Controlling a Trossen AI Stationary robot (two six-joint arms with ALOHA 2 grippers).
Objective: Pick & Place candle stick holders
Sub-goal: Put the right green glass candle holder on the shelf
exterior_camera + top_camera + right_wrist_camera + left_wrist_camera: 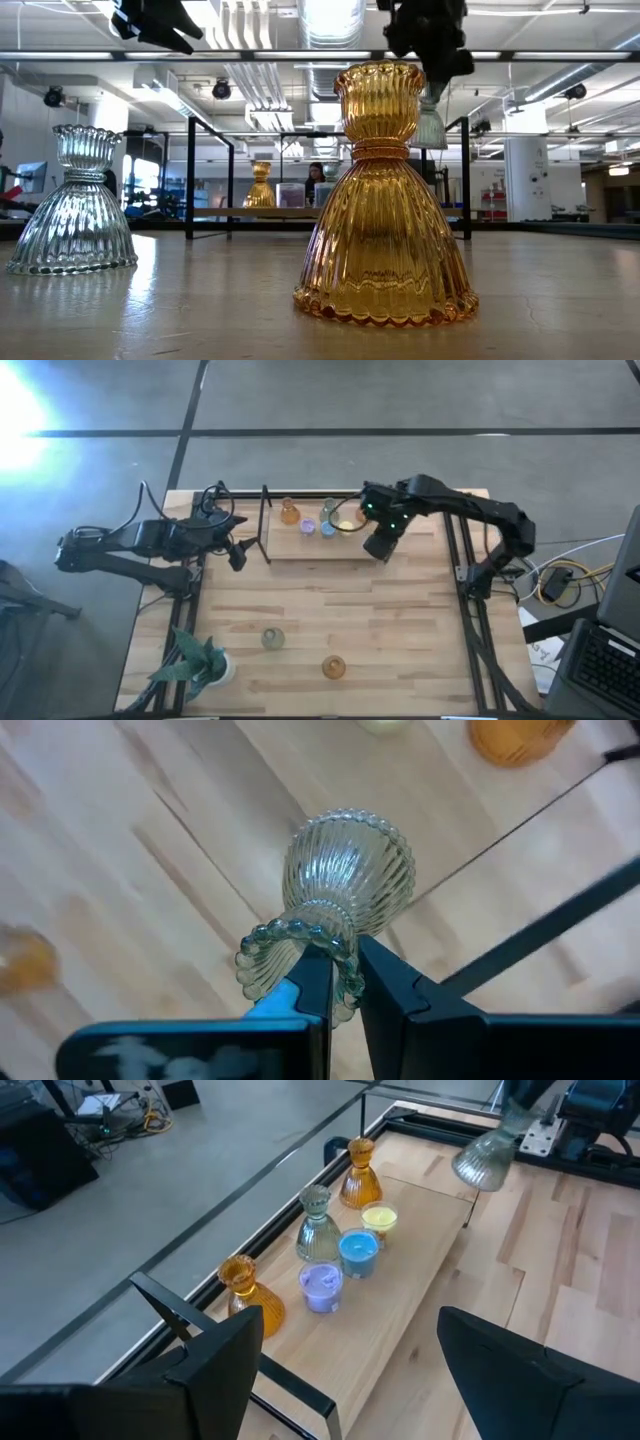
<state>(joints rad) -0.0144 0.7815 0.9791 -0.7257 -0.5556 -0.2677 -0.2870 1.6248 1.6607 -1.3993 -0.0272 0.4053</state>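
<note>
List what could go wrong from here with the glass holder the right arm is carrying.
1. The right end effector pinches only the beaded rim of the clear holder, whose heavy body hangs free; it may slip and shatter.
2. The shelf already carries six holders, including the yellow holder and an amber one near the carried piece; lowering it may knock them.

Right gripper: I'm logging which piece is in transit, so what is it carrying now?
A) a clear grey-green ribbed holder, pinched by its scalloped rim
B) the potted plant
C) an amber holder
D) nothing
A: in the right wrist view the right gripper is shut on the beaded rim of the clear grey-green ribbed holder, which hangs off the table near the raised shelf.
</note>
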